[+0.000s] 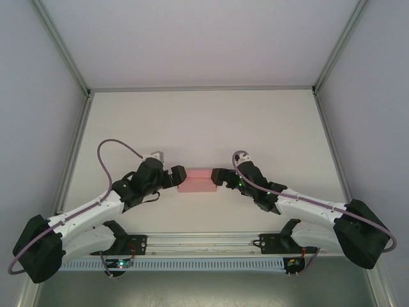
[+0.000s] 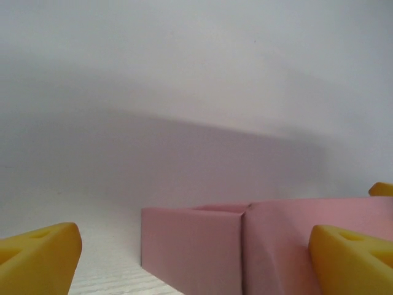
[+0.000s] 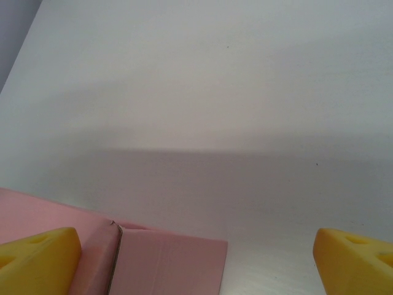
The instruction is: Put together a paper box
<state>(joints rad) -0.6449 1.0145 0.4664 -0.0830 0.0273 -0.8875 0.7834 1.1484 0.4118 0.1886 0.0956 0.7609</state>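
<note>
The paper box point(image 1: 196, 181) is a small pink rectangular box lying on the white table point(image 1: 204, 121), midway between the two arms. My left gripper point(image 1: 178, 177) is at the box's left end and is open. In the left wrist view its yellow fingertips point(image 2: 38, 258) stand wide apart, with the pink box point(image 2: 202, 246) just ahead and a folded seam down its near face. My right gripper point(image 1: 219, 178) is at the box's right end, also open. In the right wrist view the box point(image 3: 163, 267) lies low and left between the spread yellow fingertips point(image 3: 355, 261).
Grey enclosure walls and metal frame rails point(image 1: 75, 144) border the table on the left, right and back. A small yellow tip point(image 2: 382, 188) shows past the box in the left wrist view. Bare table stretches behind the box.
</note>
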